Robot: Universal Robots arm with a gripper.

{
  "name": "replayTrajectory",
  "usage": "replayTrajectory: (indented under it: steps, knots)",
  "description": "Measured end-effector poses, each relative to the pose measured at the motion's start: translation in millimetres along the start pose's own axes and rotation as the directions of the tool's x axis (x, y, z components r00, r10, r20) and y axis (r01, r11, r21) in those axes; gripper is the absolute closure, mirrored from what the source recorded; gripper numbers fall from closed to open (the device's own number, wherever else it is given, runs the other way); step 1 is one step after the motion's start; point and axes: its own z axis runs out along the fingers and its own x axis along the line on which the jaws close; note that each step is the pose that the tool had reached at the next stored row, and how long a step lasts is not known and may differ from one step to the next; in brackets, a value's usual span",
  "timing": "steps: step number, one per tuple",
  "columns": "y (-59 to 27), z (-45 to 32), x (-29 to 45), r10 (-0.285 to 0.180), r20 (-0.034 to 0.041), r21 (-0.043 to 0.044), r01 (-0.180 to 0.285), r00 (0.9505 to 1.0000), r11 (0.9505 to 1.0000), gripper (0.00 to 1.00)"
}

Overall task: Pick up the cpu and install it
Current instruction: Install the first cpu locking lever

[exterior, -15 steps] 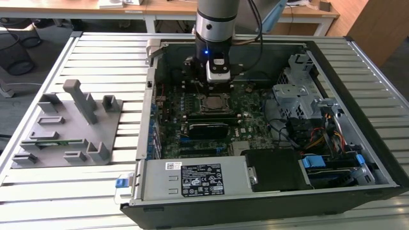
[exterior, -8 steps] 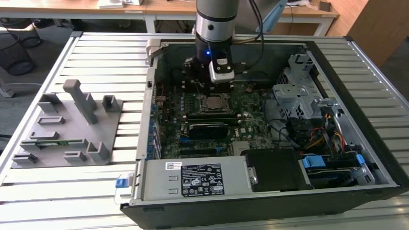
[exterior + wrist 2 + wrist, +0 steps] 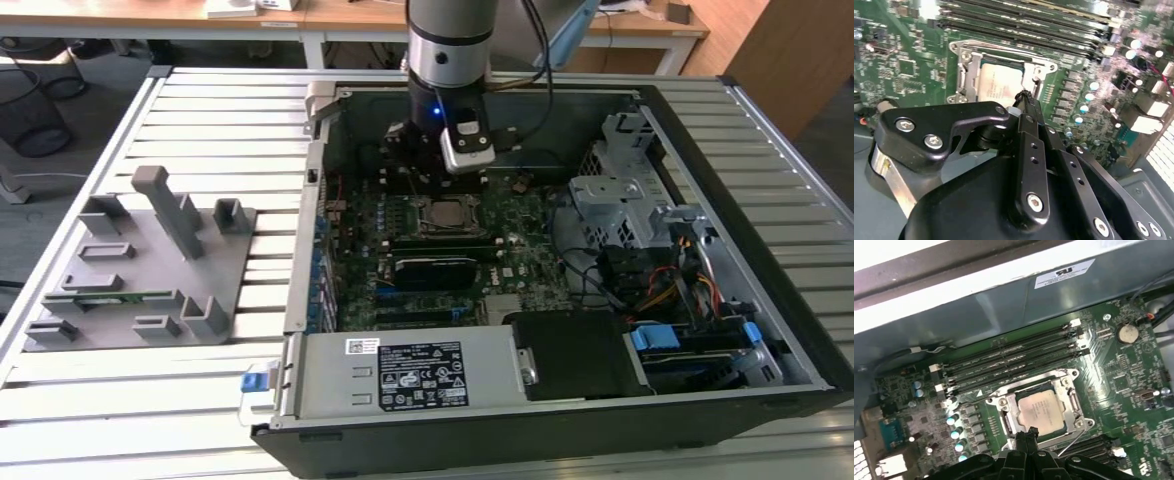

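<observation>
The green motherboard (image 3: pixel 1124 370) lay just under my gripper (image 3: pixel 1026 432), with its black memory slots (image 3: pixel 1014 357) between the gripper and the case wall (image 3: pixel 979 310). A coin battery (image 3: pixel 1126 332) sat off to one side of the gripper. Well apart from it, a grey fixture (image 3: pixel 147 265) stood on the slatted table (image 3: pixel 214 110).

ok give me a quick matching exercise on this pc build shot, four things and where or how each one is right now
Things:
1. cpu
2. hand
3. grey fixture
4. memory slots

Places or states:
a. outside the computer case, at the exterior view's left
b. dark parallel rows beside the socket
c. lying in the socket
d. shut, holding nothing, near the socket's edge

Pairs: 1-c, 2-d, 3-a, 4-b
</observation>
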Motion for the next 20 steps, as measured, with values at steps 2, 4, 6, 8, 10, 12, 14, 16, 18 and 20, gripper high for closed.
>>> replayTrajectory:
  steps: [2,4,6,8,10,12,14,16,18,20]
  knots:
    - [0.0,-0.6,0.0,-0.008,0.0119,-0.0039,0.008,0.9999,1.0,0.89]
    - [0.0,-2.2,0.0,-0.016,0.0178,-0.0061,0.016,0.9997,0.9998,0.89]
    - [0.1,-2.7,0.0,-0.029,0.0203,-0.0074,0.03,0.9994,0.9995,0.89]
    - [0.1,-2.7,0.0,-0.061,0.0198,-0.0078,0.061,0.9979,0.9981,0.89]
    - [0.1,-2.8,0.0,-0.091,0.0188,-0.0078,0.091,0.9957,0.9958,0.89]
    - [0.1,-2.9,0.0,-0.096,0.01,-0.009,0.097,0.9953,0.9953,0.89]
    - [0.1,-3.0,-0.1,-0.102,0.004,-0.009,0.102,0.9948,0.9948,0.89]
    - [-0.2,-2.9,-0.1,-0.11,0.0039,-0.0093,0.11,0.9939,0.9939,0.89]
    - [-0.3,-2.9,-0.2,-0.123,0.0035,-0.0093,0.123,0.9924,0.9923,0.89]
    - [-0.4,-3.0,-0.1,-0.147,0.0029,-0.0094,0.147,0.9891,0.9891,0.89]
